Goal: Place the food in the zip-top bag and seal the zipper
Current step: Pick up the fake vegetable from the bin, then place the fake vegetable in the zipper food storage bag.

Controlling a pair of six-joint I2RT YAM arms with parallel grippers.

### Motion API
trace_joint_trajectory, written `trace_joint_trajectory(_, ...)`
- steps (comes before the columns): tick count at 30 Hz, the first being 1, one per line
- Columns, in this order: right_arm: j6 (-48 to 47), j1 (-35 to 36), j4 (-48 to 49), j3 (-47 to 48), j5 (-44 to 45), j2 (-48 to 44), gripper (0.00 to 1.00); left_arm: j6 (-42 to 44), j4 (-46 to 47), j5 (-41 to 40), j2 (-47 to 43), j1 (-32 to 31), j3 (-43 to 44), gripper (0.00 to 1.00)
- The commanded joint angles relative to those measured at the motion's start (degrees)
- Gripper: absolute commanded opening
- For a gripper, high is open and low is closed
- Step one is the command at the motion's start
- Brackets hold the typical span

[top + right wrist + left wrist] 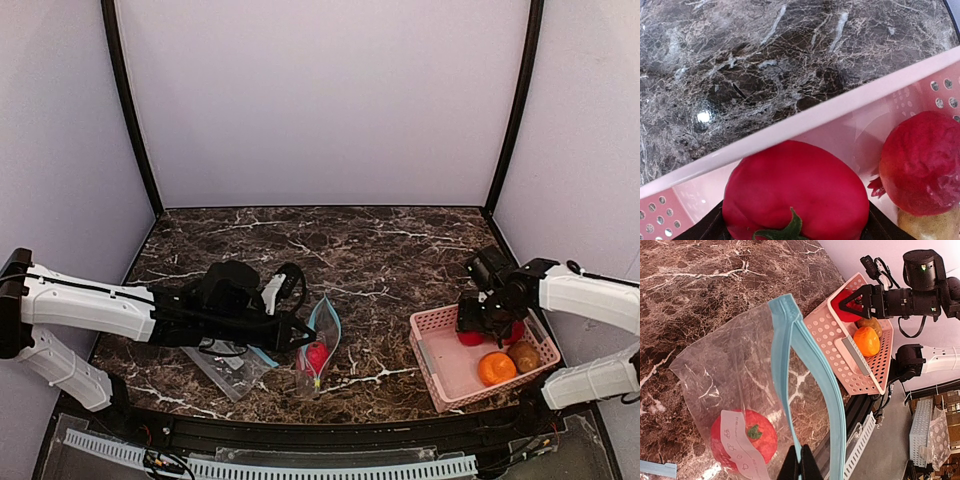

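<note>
**Left hand** point(800, 466): fingers pinched shut on the blue zipper strip of the clear zip-top plastic bag point(730, 365). They lift one lip so that the mouth gapes toward the other arm, presumably to receive food. Just beyond the fingers, inside the bag, lies one glossy red tomato-shaped toy point(744, 437). The bag rests on the dark marbled counter point(700, 280).

**Right hand** point(476, 318): closed around a second red tomato-shaped toy point(795, 195), by the wall of the pink perforated plastic basket point(432, 362). Beside this hand, in the basket, lie a round orange toy fruit point(496, 368), a dull red fruit point(922, 162) and a brownish fruit point(524, 354).

Judged stage: loading under way, with the zipper not yet sealed.
</note>
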Motion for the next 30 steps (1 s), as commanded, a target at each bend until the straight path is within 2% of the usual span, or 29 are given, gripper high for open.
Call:
trace_joint_trajectory(1,0.85,-0.34,-3.30,1.08,1.40,-5.17,0.62,-0.30,0.24,0.11,-0.68,0.26,-0.28,0.01)
trace_joint_trajectory(9,0.21,0.36,-6.45,8.52,-8.46,-20.50,0.60,-1.75,2.66,0.85,0.83,0.23,-0.20,0.01)
trace_joint_trajectory(16,2.26,4.17,6.63,8.89,-25.87,-25.22,0.57,-4.22,6.85,2.02,4.05,0.39,-0.96,0.01)
trace_joint_trajectory(21,4.45,14.60,16.16,9.61,-25.14,-19.92,0.57,-6.18,6.44,0.17,2.80,1.41,-3.31,0.01)
trace_joint_trajectory(30,4.85,29.26,29.59,16.87,-24.69,0.40,0.57,-7.19,5.66,-0.53,0.18,1.81,-6.46,0.01)
